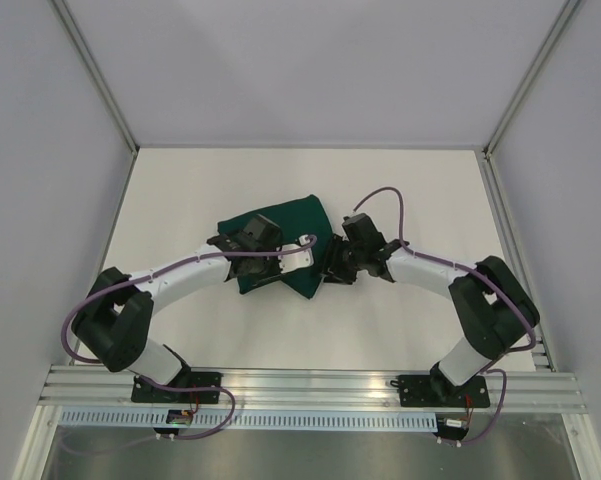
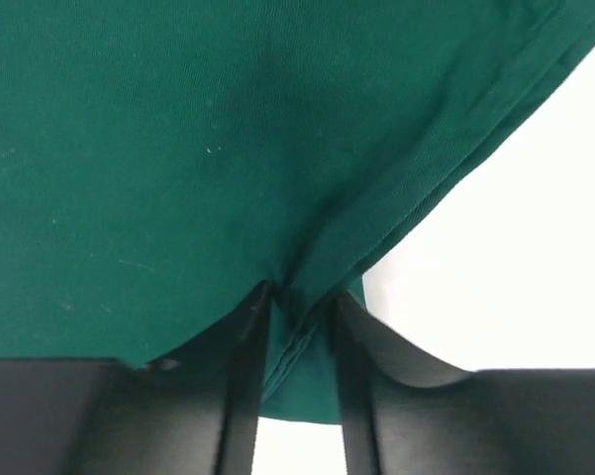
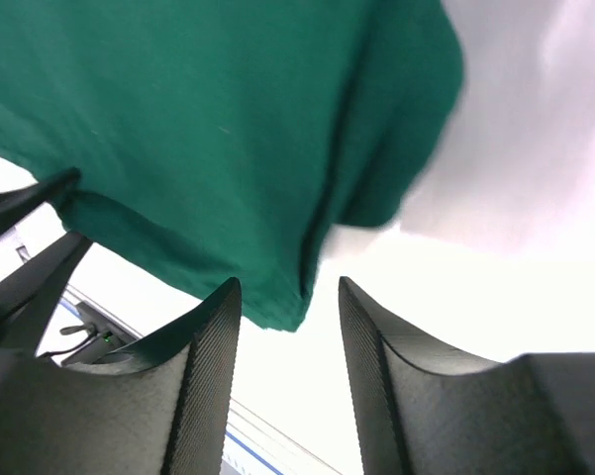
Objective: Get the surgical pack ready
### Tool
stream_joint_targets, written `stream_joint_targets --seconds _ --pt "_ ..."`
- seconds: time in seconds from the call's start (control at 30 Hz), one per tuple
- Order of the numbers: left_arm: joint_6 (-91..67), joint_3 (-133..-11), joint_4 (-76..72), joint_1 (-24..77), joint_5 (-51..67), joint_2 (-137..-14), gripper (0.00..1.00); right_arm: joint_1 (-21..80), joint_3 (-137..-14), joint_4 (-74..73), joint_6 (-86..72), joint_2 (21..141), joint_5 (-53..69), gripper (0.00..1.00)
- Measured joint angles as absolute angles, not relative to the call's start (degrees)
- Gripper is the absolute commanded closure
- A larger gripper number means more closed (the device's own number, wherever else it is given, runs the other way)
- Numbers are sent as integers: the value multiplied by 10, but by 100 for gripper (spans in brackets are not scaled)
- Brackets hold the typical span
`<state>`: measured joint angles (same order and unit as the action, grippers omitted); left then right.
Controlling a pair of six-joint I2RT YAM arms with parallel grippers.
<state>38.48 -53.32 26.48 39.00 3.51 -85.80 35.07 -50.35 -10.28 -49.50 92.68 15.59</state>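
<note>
Folded cloth drape (image 1: 280, 232) on table (image 1: 190, 190), mid-table, between both arms. Left gripper (image 1: 252, 272) over drape's near-left part, a fold of cloth between its fingers (image 2: 246, 396). Right gripper (image 1: 332, 266) just beside drape's right edge; drape's edge in front of gap between its fingers (image 3: 203, 366). Arm bases behind on rail (image 1: 310, 385) at near edge.

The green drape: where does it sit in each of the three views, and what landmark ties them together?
Top external: the green drape lies folded mid-table, between both wrists.
Left wrist: it fills the upper left, with a fold pinched in the left pincer.
Right wrist: it fills the upper left, its edge reaching down to the open right pincer.
Shared landmark: the white table bordering the drape's edge.
</note>
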Motion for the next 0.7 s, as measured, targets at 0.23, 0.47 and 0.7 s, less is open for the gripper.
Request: stream_joint_targets --seconds 0.23,0.47,0.7 --pt "378 -542 273 390 62 -858 44 351 -469 -133 -505 871 132 61" --pt "391 -544 272 391 74 -868 72 351 -456 -111 -529 835 135 83" --pt "398 -552 274 393 70 -874 82 355 -451 -22 -557 887 175 92"
